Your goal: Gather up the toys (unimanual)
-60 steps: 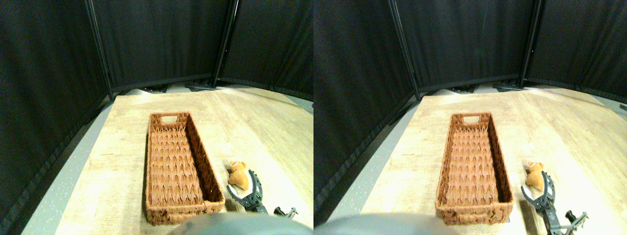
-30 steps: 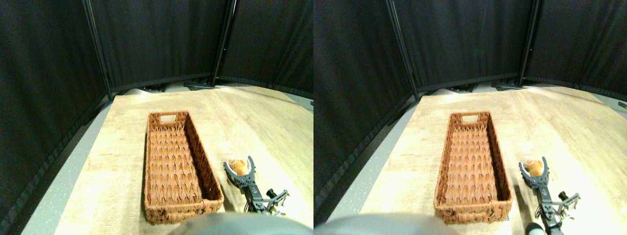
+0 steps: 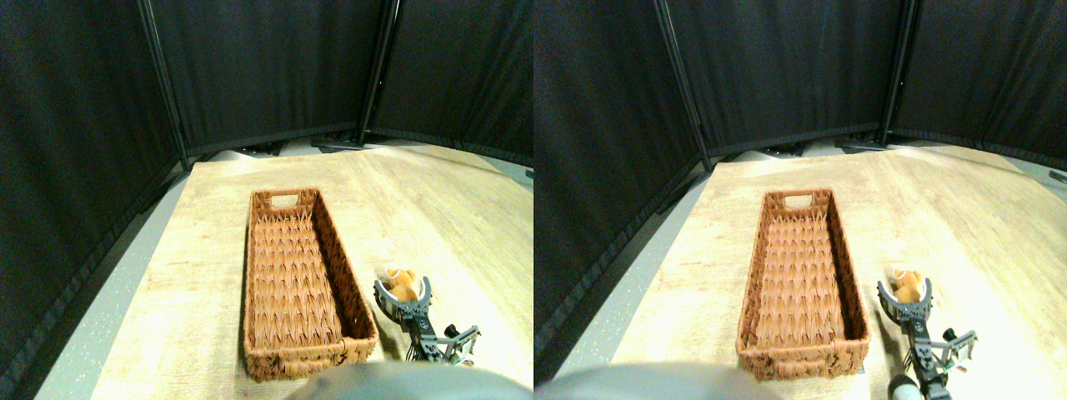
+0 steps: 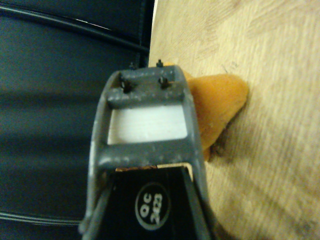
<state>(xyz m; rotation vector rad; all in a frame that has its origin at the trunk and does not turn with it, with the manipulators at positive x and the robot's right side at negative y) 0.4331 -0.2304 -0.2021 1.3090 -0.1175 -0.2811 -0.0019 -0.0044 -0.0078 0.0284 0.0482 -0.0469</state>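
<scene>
Jaws of the right gripper (image 3: 403,292) stand open at a tan toy (image 3: 403,285) — near the floor's front edge, beside the empty basket (image 3: 333,250), likely ready for gripping.

This looks like a robot test area in a lab rather than a home. Tall black fabric screens (image 3: 275,67) on dark metal poles (image 3: 377,71) fence off a pale wood-grain board (image 3: 208,242) laid on a speckled grey floor (image 3: 100,308), lit brightly from overhead.
</scene>
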